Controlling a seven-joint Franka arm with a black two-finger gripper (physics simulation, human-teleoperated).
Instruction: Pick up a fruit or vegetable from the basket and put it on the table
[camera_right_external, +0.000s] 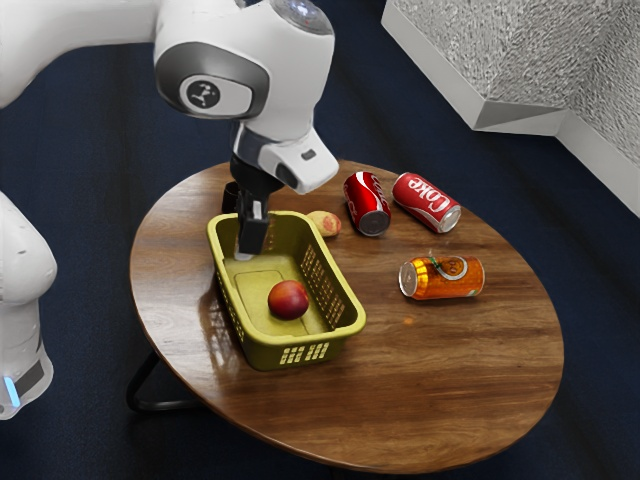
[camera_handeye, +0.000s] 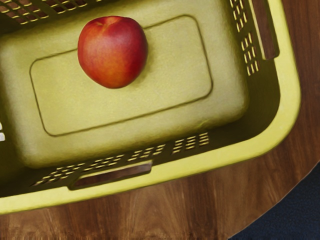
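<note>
My gripper (camera_right_external: 250, 246) points down inside the far-left end of the green basket (camera_right_external: 348, 318) in the exterior view, and how wide it stands cannot be told. A red-orange peach or nectarine (camera_right_external: 288, 300) lies on the basket floor, apart from the gripper, towards the basket's near end. From the hand, the same fruit (camera_handeye: 113, 52) appears whole, on the bare floor of the basket (camera_handeye: 286, 100). A second, paler fruit (camera_right_external: 324, 223) rests outside, on the wooden table (camera_right_external: 420, 375) just beside the basket.
Two red cola cans, one (camera_right_external: 367, 204) close to the pale fruit and another (camera_right_external: 426, 202) farther right, lie in the exterior view. An orange can (camera_right_external: 442, 277) lies on its side nearer the table's right edge. A dark object (camera_right_external: 230, 197) stands behind the basket.
</note>
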